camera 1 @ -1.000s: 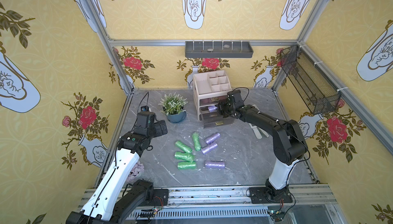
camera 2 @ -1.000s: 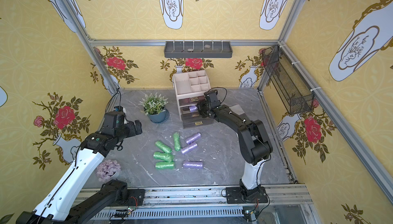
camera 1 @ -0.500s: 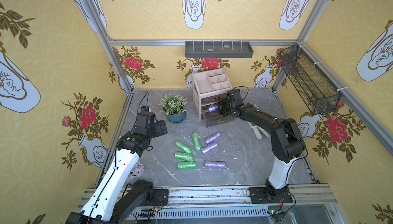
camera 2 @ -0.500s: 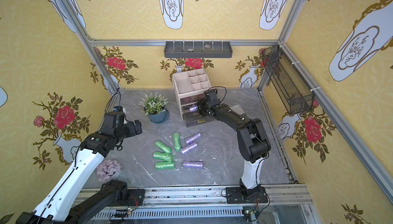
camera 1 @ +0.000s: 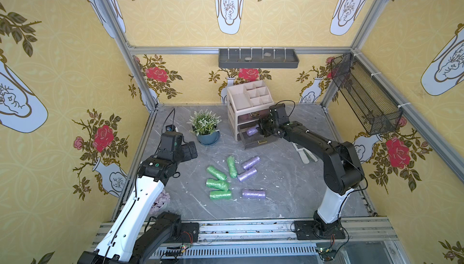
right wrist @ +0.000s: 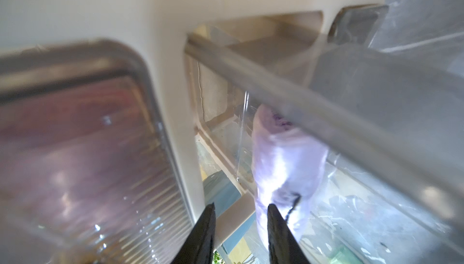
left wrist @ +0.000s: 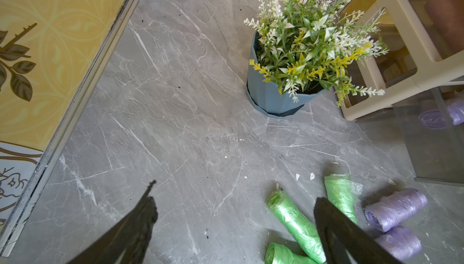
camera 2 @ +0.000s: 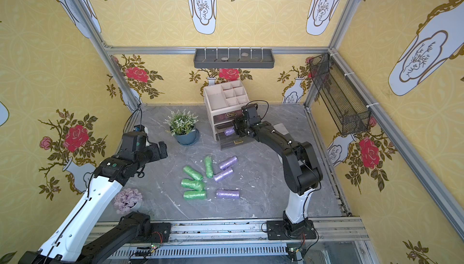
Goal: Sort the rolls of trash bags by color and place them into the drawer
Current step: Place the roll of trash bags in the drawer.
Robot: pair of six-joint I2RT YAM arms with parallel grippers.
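Yellow floral wallpaper [camera 1: 75, 49] surrounds your workspace on three sides, and a grey marble tabletop [camera 1: 283, 190] lies below. Against the back wall you have a beige organizer [camera 1: 241, 104], and its lower translucent drawer [camera 1: 253, 142] is pulled out toward you. Just beside the organizer stands a potted plant [camera 1: 206, 127] in a blue pot.

Your right arm reaches across to the open drawer. The right gripper [right wrist: 241, 205] sits at its mouth, jaws only narrowly apart with nothing between them. One lilac roll [right wrist: 283, 165] lies inside the drawer, just beside one finger [right wrist: 276, 227]; you can find it in both top views too [camera 1: 251, 131] [camera 2: 229, 131].

Your left gripper [left wrist: 234, 192] hangs above bare tabletop, well apart from the drawer, with its jaws wide and empty.

In the middle of the table you have seven rolls lying loose. Four green rolls [camera 1: 216, 172] [camera 1: 232, 166] [camera 1: 217, 184] [camera 1: 220, 195] cluster together, and three lilac rolls [camera 1: 251, 162] [camera 1: 247, 174] [camera 1: 253, 194] lie just beside them on the right arm's side. Two pairs look close enough to touch, though you cannot tell for certain.

Near the left arm's base sits a lilac flower cluster [camera 2: 128, 198].
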